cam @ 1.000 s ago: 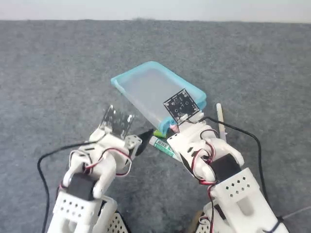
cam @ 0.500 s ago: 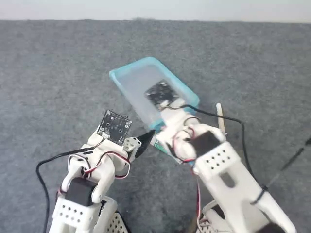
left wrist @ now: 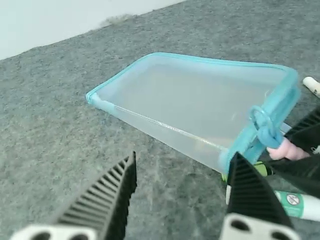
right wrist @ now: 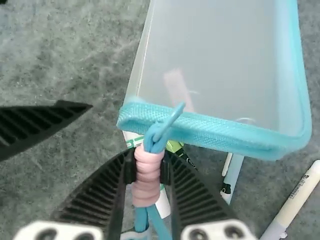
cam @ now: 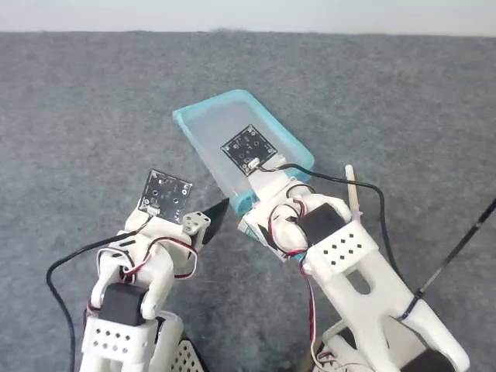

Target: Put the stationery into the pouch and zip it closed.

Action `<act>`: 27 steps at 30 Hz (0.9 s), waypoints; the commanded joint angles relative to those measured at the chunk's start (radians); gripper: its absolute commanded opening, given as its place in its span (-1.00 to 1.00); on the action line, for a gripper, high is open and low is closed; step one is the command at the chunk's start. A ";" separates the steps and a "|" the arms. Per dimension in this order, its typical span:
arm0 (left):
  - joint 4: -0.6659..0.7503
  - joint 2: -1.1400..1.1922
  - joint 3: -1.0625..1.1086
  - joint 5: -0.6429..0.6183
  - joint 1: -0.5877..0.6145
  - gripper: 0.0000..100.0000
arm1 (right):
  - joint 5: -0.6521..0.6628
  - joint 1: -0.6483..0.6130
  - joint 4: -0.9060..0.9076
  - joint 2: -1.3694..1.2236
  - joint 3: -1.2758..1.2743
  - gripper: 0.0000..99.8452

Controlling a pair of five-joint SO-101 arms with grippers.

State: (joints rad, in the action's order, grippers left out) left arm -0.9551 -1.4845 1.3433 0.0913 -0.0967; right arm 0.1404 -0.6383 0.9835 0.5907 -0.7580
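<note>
pouch: a translucent plastic pouch with turquoise zip edging [cam: 209, 132] lies flat on the grey felt-like worktop [cam: 93, 116], its zip end toward the arms.
right fingers: the right gripper [right wrist: 148, 155] is clamped on a ribbed pink pull charm [right wrist: 147, 175], which is tied to the turquoise zip slider [right wrist: 157, 132] at one corner of that end.
left fingers: the left gripper [left wrist: 182, 162] is spread wide and holds nothing; it is just beside the same end, not touching the pouch.
stationery: a green-labelled marker [left wrist: 295, 202] and a slim white pen [right wrist: 231, 175] poke out from under the zip end. a second white pen [cam: 353, 190] lies beside the right arm. all look to be outside the pouch.
zip: i cannot tell whether it is open or shut.
step: probably running the slider along the zip end.
doing it well: pull low and along the line of the zip, not upward, or the light pouch will likely just slide. the left fingers should pinch the edging near the slider first. take care not to drag the pens along.
</note>
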 commanded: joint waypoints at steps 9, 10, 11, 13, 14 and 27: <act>0.044 0.015 0.030 0.002 -0.083 -0.43 | 0.018 0.010 0.104 0.065 0.192 -0.99; 0.055 0.015 0.030 0.002 -0.083 -0.43 | 0.018 0.010 0.108 0.065 0.192 -0.99; 0.066 0.015 0.035 0.002 -0.083 -0.43 | 0.017 0.007 0.110 0.065 0.192 -0.99; 0.087 0.015 0.044 0.002 -0.083 -0.43 | 0.017 -0.015 0.114 0.065 0.192 -0.99; 0.095 0.015 0.050 0.003 -0.083 -0.43 | 0.017 -0.027 0.122 0.067 0.192 -0.99; 0.104 0.017 0.061 0.003 -0.083 -0.44 | 0.040 -0.097 0.223 0.197 0.196 -0.99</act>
State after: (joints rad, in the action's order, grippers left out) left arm -0.8861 -1.4814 1.4108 0.0913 -0.1734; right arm 0.1404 -0.7196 1.1799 0.6905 -0.6291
